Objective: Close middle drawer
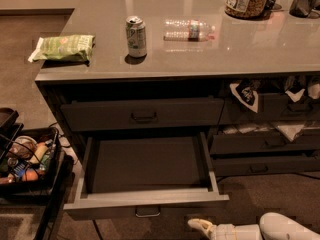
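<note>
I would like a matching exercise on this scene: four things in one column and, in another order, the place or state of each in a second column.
Column one:
1. middle drawer
2. can
3. water bottle
4. pincer

Column two:
a. lying on its side on the countertop
b. low at the bottom right, below the drawer's front
c. pulled out, bare inside
d. standing upright on the countertop

Pairs: 1-c, 2-d, 3-a, 4-b.

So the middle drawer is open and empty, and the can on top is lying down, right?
Not quite. The camera view shows the can standing upright on the counter; only the bottle beside it lies on its side. The middle drawer is indeed open and empty. The gripper is low down, just in front of the drawer.
</note>
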Robot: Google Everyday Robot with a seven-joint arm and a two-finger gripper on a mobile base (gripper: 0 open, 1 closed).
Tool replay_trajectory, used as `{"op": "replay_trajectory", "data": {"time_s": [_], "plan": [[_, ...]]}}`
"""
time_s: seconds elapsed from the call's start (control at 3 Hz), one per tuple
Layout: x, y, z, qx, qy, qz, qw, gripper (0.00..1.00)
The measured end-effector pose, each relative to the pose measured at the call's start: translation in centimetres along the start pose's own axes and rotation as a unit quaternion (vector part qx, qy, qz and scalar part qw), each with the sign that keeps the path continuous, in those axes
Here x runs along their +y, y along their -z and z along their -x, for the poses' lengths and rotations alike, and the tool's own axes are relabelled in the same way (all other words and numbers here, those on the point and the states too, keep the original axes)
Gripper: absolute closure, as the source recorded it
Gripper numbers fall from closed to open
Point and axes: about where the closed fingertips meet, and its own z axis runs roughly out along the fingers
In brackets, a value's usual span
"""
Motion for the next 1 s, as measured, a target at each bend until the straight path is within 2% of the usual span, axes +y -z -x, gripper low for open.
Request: {"op": "replay_trajectory", "data": {"time_s": [0.67, 1.0], "plan": [[0.01, 0.00, 0.00, 0.000, 0.000, 0.000, 1.0000, 0.65], [0.59, -0.19, -0.21, 0.014, -0.001, -0.002, 0.9999, 0.89]]}}
